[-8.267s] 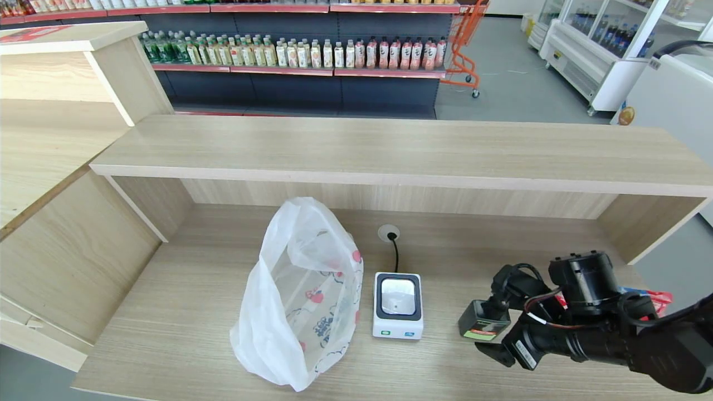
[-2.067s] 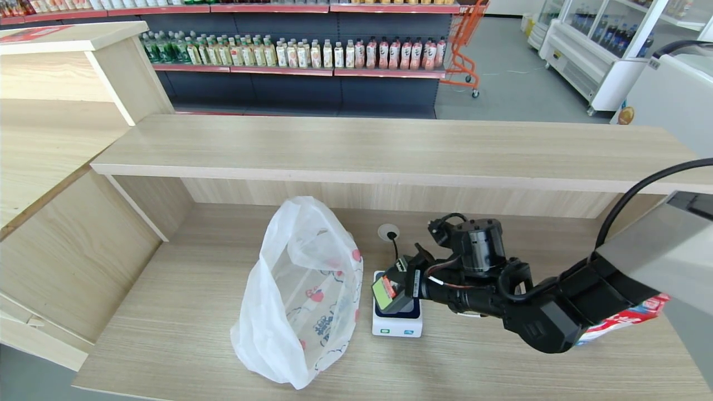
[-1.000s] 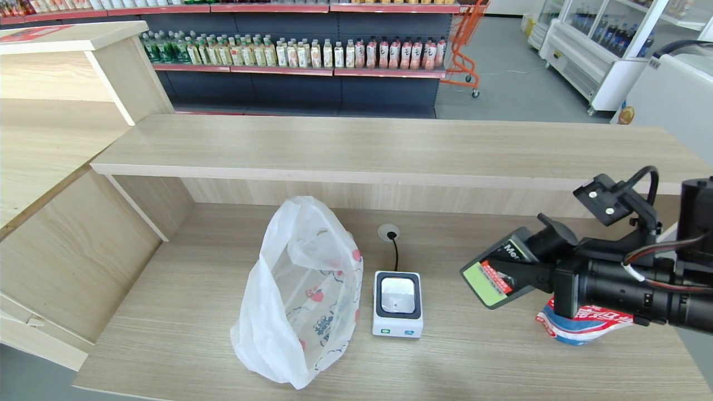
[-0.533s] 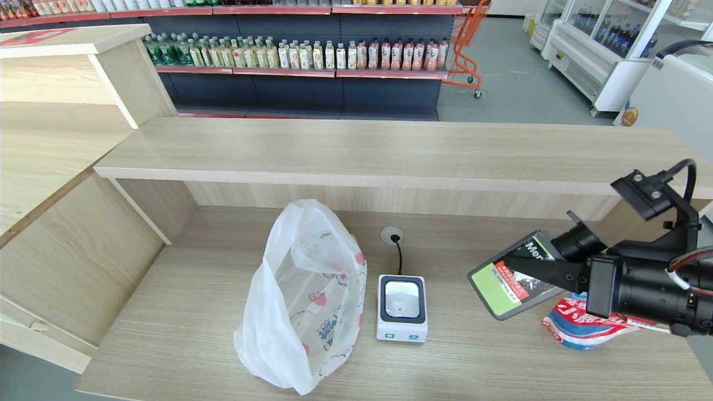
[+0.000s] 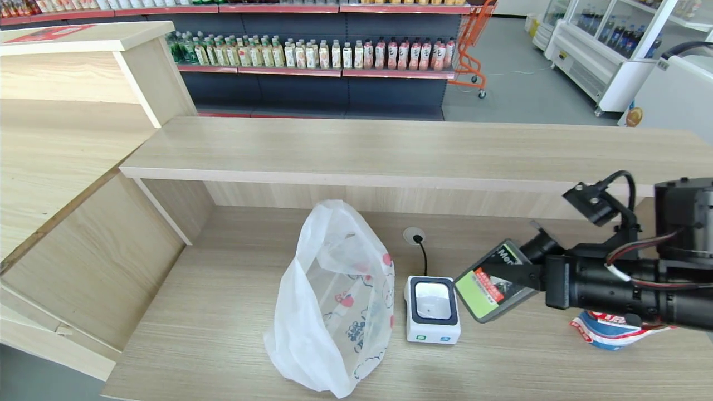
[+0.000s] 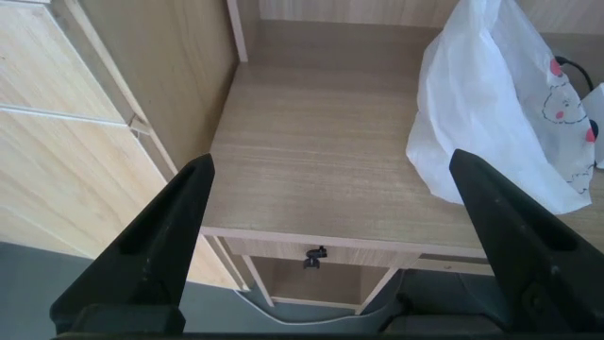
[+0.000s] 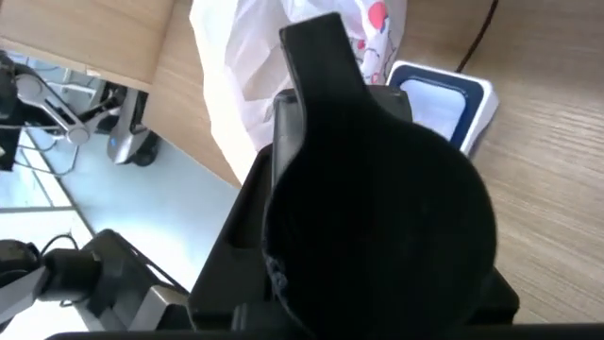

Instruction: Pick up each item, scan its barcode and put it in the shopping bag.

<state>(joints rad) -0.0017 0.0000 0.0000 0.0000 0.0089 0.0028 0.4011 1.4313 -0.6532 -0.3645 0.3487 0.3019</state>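
I read the right hand (image 5: 521, 267) as clenched on a flat dark box with a green and red label (image 5: 483, 287). It holds the box tilted in the air, just right of the white barcode scanner with a dark-framed window (image 5: 432, 308). The white, cartoon-printed plastic shopping bag (image 5: 334, 301) stands open just left of the scanner on the pale wooden bench (image 5: 195, 328). A red, white and blue snack packet (image 5: 607, 334) lies well right of the scanner, under the right arm. The left hand (image 6: 330, 170) is released, fingers wide apart, beyond the bag from the scanner.
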